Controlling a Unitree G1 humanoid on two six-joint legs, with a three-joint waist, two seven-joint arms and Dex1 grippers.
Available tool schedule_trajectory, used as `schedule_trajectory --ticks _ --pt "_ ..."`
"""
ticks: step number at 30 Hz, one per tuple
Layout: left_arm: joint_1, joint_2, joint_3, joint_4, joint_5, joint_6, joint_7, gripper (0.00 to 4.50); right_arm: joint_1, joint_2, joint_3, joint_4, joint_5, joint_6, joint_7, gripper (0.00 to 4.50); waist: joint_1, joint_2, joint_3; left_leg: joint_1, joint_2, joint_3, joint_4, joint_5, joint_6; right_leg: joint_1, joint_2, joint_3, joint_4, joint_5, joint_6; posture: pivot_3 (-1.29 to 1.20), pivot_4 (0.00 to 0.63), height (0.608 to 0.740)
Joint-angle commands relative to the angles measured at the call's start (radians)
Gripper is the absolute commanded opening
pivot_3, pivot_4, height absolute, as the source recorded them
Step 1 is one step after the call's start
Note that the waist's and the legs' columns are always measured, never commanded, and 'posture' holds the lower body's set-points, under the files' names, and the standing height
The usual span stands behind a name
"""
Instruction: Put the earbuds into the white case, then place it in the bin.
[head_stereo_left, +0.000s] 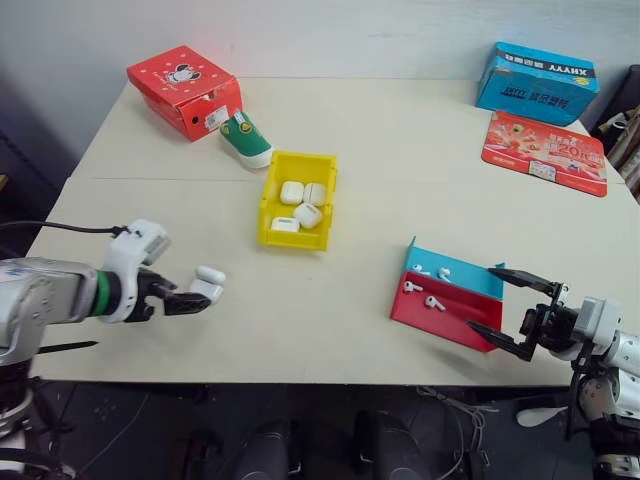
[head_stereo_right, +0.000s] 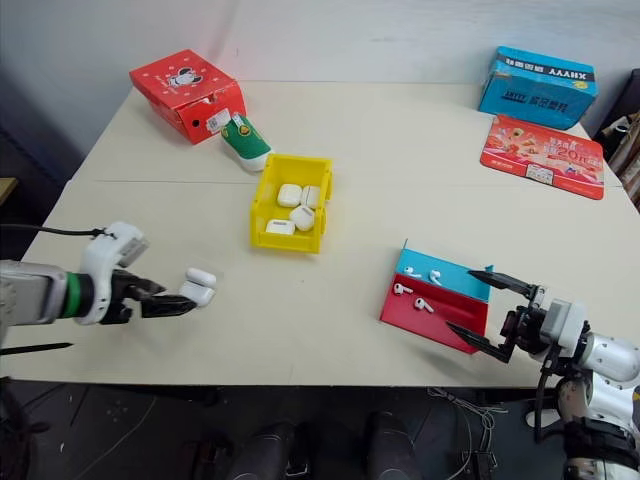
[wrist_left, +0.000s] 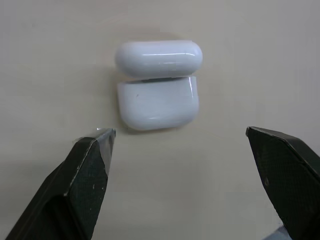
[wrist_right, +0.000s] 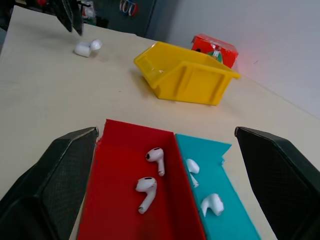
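my left gripper (head_stereo_left: 190, 300) hovers near the desk's (head_stereo_left: 400, 170) left front corner, its two black fingers spread wide and holding nothing. just beyond the fingertips lies the white case (wrist_left: 157, 87), lid flipped open, resting on the bare desk top apart from both fingers. in the left wrist view it sits squarely between the open jaws, a little ahead of them.

my right gripper (head_stereo_left: 515, 312) waits at the desk's right front edge, fingers also spread and empty, pointed at the red-and-blue tray (head_stereo_left: 445, 295). the earbuds (wrist_right: 150, 180) lie loose in that tray: two in the red half, two more in the blue half.

toward the desk's middle stands the bin (head_stereo_left: 297, 198), yellow, already holding several white cases.

i judge this to be the opening step: reaching for the open case, with no earbud picked up yet. the next move calls for bringing the left fingers down around the case's body, not its lid, and closing gently so the glossy shell does not squirt out. the right side must then pinch one tiny earbud from the tray.
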Motion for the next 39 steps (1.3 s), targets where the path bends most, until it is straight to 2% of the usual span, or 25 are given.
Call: schedule_trajectory --ticks 1,9,23,26,29,31,35,37,39 --pt "-0.038 -0.018 -0.032 0.014 0.032 -0.008 0.047 4.42 0.032 -0.002 -0.023 -0.068 0.026 -0.012 0.018 4.50 0.003 0.000 0.000 0.000 0.000 0.000 0.000 -0.001 -0.001 0.000 0.000 0.000 0.000 0.000 0.000 0.00 0.150 0.740" --pt "-0.036 -0.050 -0.146 0.076 0.081 -0.088 0.091 4.42 0.111 -0.016 -0.030 -0.243 0.026 0.051 -0.078 4.50 0.016 0.000 0.000 0.001 0.000 0.000 0.000 -0.001 -0.003 0.000 0.000 0.001 0.000 0.000 0.000 0.00 0.150 0.740" --pt "-0.024 -0.164 -0.137 0.145 0.144 -0.170 0.168 4.42 0.159 -0.026 -0.023 -0.403 -0.002 0.148 -0.195 4.50 0.043 0.003 -0.002 0.012 0.000 0.002 -0.001 0.002 -0.007 0.004 -0.002 0.006 0.003 -0.001 -0.002 0.00 0.150 0.740" --pt "-0.026 -0.168 -0.146 0.155 0.148 -0.179 0.166 3.85 0.160 -0.024 -0.017 -0.421 -0.009 0.161 -0.211 4.50 0.045 0.003 -0.002 0.012 0.000 0.002 -0.002 0.002 -0.007 0.004 -0.002 0.006 0.004 -0.001 -0.003 0.00 0.150 0.740" --pt "-0.012 -0.161 -0.132 0.154 0.146 -0.188 0.155 2.92 0.161 -0.021 -0.012 -0.429 -0.017 0.169 -0.223 4.50 0.045 0.003 -0.002 0.012 0.000 0.002 -0.002 0.002 -0.007 0.004 -0.002 0.006 0.004 -0.001 -0.003 0.00 0.150 0.740" --pt "0.005 -0.144 -0.097 0.155 0.139 -0.214 0.135 2.76 0.161 -0.018 -0.009 -0.430 -0.023 0.173 -0.229 4.50 0.044 0.003 -0.002 0.012 0.000 0.002 -0.002 0.002 -0.007 0.004 -0.002 0.006 0.004 -0.002 -0.003 0.00 0.150 0.740" --pt "0.056 -0.101 -0.008 0.164 0.126 -0.353 0.056 2.76 0.166 -0.016 -0.008 -0.427 -0.032 0.176 -0.235 4.50 0.042 0.002 -0.001 0.012 0.001 0.002 -0.002 0.002 -0.007 0.003 -0.002 0.006 0.005 -0.002 -0.004 0.00 0.150 0.740" --pt "0.103 -0.087 0.064 0.183 0.118 -0.542 -0.033 2.76 0.172 -0.018 -0.008 -0.430 -0.037 0.180 -0.243 4.50 0.036 0.001 -0.001 0.011 0.001 0.003 -0.003 0.002 -0.007 0.001 -0.002 0.006 0.004 -0.002 -0.004 0.00 0.150 0.740" --pt "0.155 -0.098 0.149 0.202 0.096 -0.817 -0.183 2.76 0.185 -0.028 -0.017 -0.437 -0.050 0.187 -0.258 4.50 0.032 0.000 0.000 0.010 0.002 0.003 -0.004 0.002 -0.008 0.000 -0.002 0.006 0.004 -0.003 -0.005 0.00 0.150 0.740"
